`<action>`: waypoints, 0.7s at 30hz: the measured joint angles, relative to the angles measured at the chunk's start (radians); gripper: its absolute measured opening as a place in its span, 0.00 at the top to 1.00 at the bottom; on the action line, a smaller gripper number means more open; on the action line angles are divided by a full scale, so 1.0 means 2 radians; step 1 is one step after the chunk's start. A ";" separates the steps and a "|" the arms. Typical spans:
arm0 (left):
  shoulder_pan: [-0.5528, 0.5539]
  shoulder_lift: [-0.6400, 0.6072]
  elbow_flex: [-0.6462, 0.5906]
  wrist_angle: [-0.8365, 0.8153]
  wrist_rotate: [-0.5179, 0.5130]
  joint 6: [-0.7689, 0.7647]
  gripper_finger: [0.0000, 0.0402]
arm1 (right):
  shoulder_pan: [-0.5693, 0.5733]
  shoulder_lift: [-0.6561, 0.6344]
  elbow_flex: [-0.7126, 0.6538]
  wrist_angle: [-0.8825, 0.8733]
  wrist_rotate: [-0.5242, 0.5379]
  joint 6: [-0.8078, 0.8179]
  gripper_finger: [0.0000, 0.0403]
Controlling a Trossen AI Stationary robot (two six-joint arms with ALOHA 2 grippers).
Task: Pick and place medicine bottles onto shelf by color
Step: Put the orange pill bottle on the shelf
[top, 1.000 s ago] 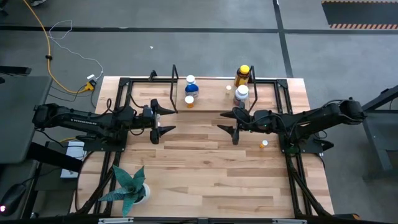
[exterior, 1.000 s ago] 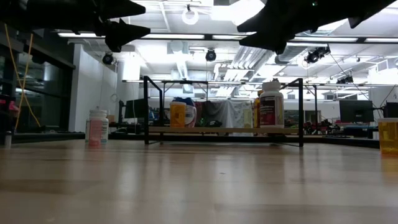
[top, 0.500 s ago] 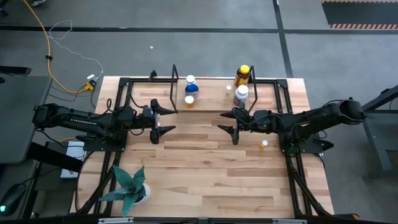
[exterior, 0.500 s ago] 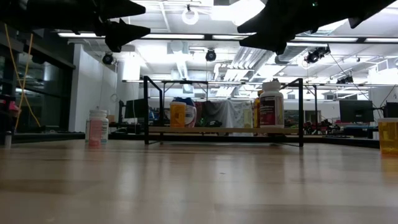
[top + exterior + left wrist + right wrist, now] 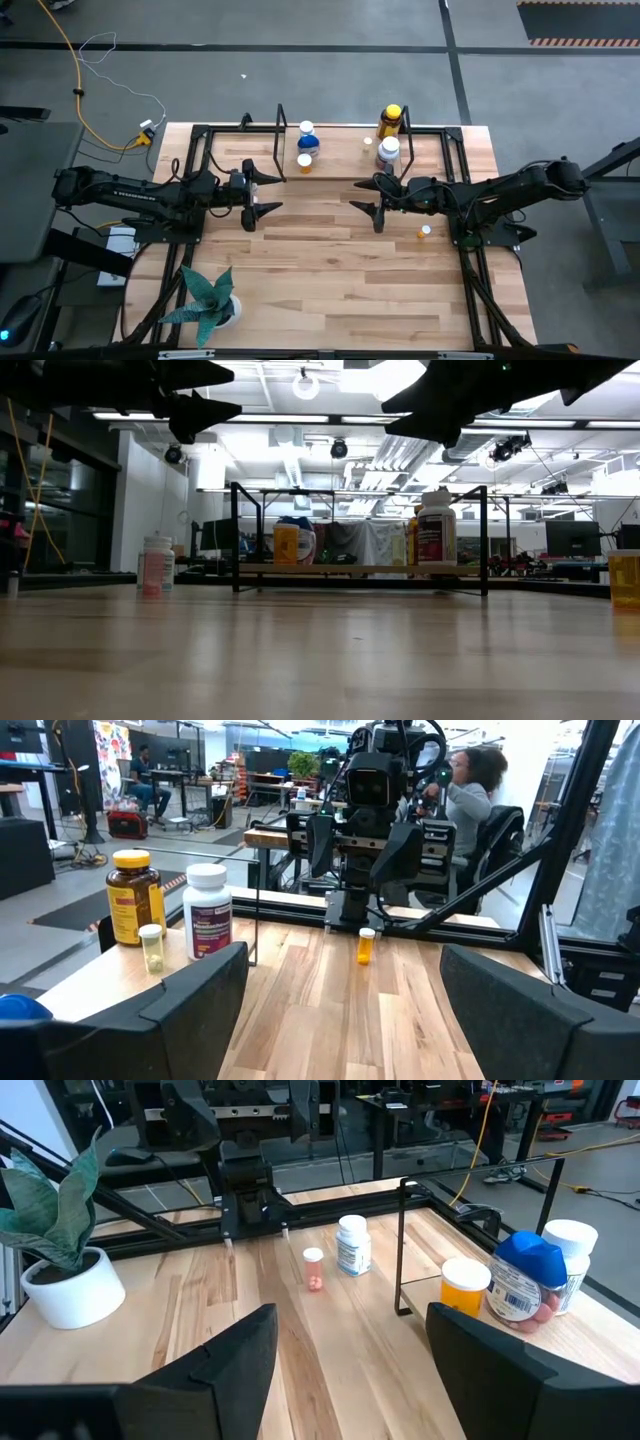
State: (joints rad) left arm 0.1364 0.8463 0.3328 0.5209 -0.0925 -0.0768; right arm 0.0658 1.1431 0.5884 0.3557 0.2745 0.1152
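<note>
The shelf (image 5: 345,150) stands at the table's far side. On its left part stand a white bottle (image 5: 306,130), a blue-capped bottle (image 5: 308,146) and an orange bottle (image 5: 304,162). On its right part stand an amber bottle with a yellow cap (image 5: 390,120), a white bottle (image 5: 388,150) and a tiny vial (image 5: 367,142). An orange vial (image 5: 425,232) stands on the table under my right arm. Another vial (image 5: 314,1268) and a white bottle (image 5: 352,1245) stand on the table near my left arm's base. My left gripper (image 5: 262,195) and my right gripper (image 5: 368,195) hover open, facing each other above mid-table, nothing between their fingers.
A potted green plant (image 5: 210,300) sits at the table's near left. Black frame rails (image 5: 470,270) run along both table sides. Bare wood lies between the grippers and toward the near edge. A person (image 5: 470,780) sits beyond the table's right side.
</note>
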 joint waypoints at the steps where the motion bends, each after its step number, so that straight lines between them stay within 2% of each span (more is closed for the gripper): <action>1: 0.000 0.000 0.000 0.000 0.000 -0.001 0.20 | 0.000 0.000 0.000 0.000 0.000 0.000 0.39; 21: 0.000 0.000 0.000 0.000 0.000 -0.008 0.20 | 0.000 0.000 0.000 -0.012 0.000 0.044 0.39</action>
State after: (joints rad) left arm 0.1366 0.8461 0.3328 0.5213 -0.0925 -0.0937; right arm 0.0662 1.1435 0.5888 0.3325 0.2741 0.2024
